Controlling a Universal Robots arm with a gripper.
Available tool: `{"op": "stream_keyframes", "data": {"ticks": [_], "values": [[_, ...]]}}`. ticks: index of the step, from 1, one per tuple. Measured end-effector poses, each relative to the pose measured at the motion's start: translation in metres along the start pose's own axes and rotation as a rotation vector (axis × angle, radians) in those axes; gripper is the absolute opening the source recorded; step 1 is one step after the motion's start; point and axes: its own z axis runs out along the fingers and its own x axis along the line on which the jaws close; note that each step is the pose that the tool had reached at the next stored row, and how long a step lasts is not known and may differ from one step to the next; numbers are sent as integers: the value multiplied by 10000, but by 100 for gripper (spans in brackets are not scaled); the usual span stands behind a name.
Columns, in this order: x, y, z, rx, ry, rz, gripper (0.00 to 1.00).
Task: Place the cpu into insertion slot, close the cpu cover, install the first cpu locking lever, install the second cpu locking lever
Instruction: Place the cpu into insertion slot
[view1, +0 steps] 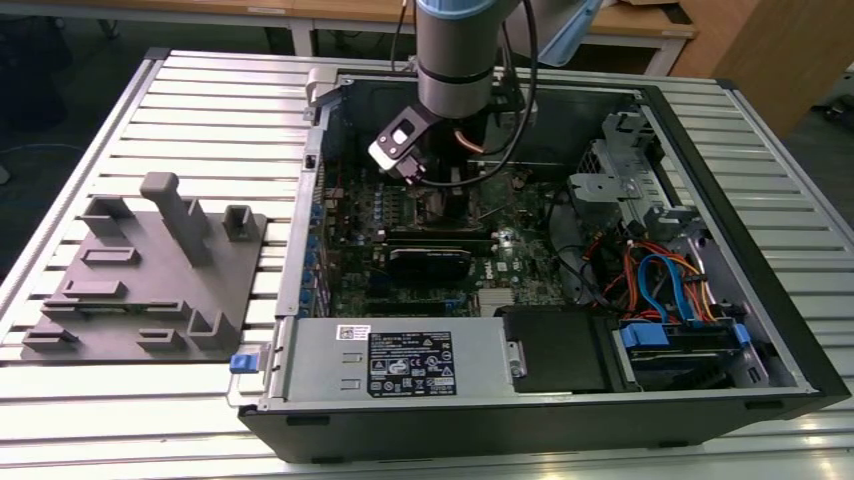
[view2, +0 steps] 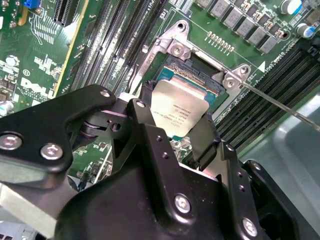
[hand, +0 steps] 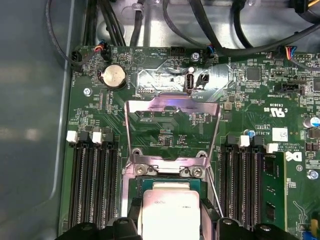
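Metal of a dull silver-grey marks the cpu (view2: 178, 107), which is clamped by its edges between the black fingers (view2: 204, 137) of the gripper (view2: 176, 124) and is held just over the insertion slot (view2: 194, 74); whether it touches the slot cannot be told. In the first wrist view the cpu (hand: 170, 210) is seen partly covering the slot's dark centre (hand: 167, 178). The cpu cover (hand: 172, 106) is swung open, raised from its hinge at the slot's far edge, so that the green motherboard (hand: 165, 135) is seen through its window. A thin wire locking lever (view2: 280, 106) is seen running away from one corner of the slot. Long black memory slots (hand: 92, 185) are set on both sides of the slot. In the exterior view the arm (view1: 461, 50) is lowered into an open computer case (view1: 747, 330), and a grey fixture plate (view1: 147, 280) is laid on the slatted table (view1: 214, 100) at the exterior view's left.
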Motion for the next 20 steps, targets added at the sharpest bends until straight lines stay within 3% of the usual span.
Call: {"op": "stream_keyframes", "data": {"ticks": [20], "values": [[1, -22, 61, 1, 3, 3, 54]]}}
